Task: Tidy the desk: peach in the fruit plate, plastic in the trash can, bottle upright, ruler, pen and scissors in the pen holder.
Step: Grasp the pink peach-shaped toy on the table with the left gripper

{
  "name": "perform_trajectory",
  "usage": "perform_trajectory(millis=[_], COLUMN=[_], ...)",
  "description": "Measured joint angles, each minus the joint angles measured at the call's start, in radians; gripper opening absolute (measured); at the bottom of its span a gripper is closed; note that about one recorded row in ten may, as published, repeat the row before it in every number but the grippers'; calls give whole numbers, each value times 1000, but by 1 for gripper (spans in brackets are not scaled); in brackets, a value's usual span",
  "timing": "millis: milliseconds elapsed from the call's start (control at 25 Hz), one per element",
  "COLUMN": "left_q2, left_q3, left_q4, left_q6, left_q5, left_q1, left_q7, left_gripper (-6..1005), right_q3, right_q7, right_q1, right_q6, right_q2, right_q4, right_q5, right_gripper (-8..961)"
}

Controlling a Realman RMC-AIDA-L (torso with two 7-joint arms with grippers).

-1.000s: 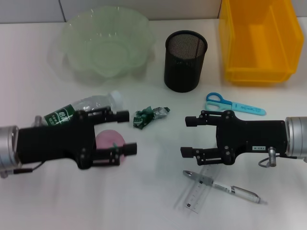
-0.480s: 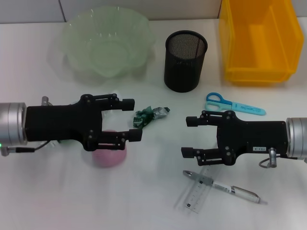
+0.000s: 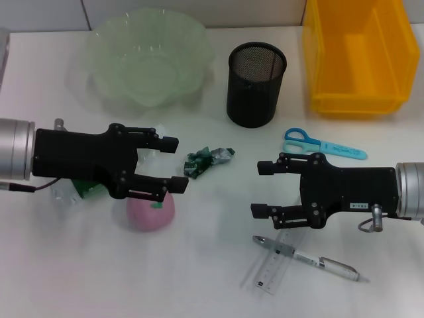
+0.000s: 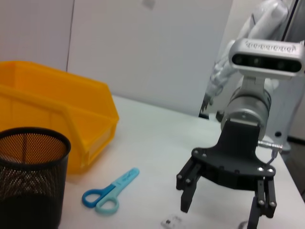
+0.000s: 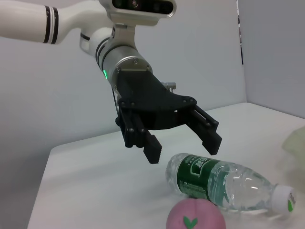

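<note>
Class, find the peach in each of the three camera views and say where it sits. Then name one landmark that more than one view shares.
Head view: the peach lies on the table, just under the open left gripper.
Left wrist view: not in it.
Right wrist view: the peach sits at the near edge, in front of the lying bottle.
Shared landmark: the left gripper, seen in the head and right wrist views.

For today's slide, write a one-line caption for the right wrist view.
Open left gripper hovers above a lying bottle and pink peach on the white table.
</note>
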Motion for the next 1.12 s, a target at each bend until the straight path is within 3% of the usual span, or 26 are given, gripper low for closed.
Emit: perform_trajectory(millis=[240, 640, 880, 920, 1120], left_q2=[-14, -39, -43, -78, -100], left_q3=[-7, -10, -11, -11, -8], left_q4=[85, 103, 112, 210, 272], left_q6=[9, 9, 10, 24, 52], left_q5=[128, 310, 331, 479, 550], left_q1=[-35, -110, -117, -147, -159], left_q7=[-95, -165, -173, -241, -267], left_gripper=[783, 784, 784, 784, 783], right_q3=[0, 0, 0, 0, 0], right_q7=[-1, -1, -1, -1, -1], right_q1=[1, 5, 5, 5, 1], right_q6=[6, 14, 14, 14, 14], right_q2=[0, 0, 0, 0, 1], right_q4=[0, 0, 0, 0, 0], right_q5=[0, 1, 2, 2, 2], right_gripper=[786, 786, 786, 786, 786])
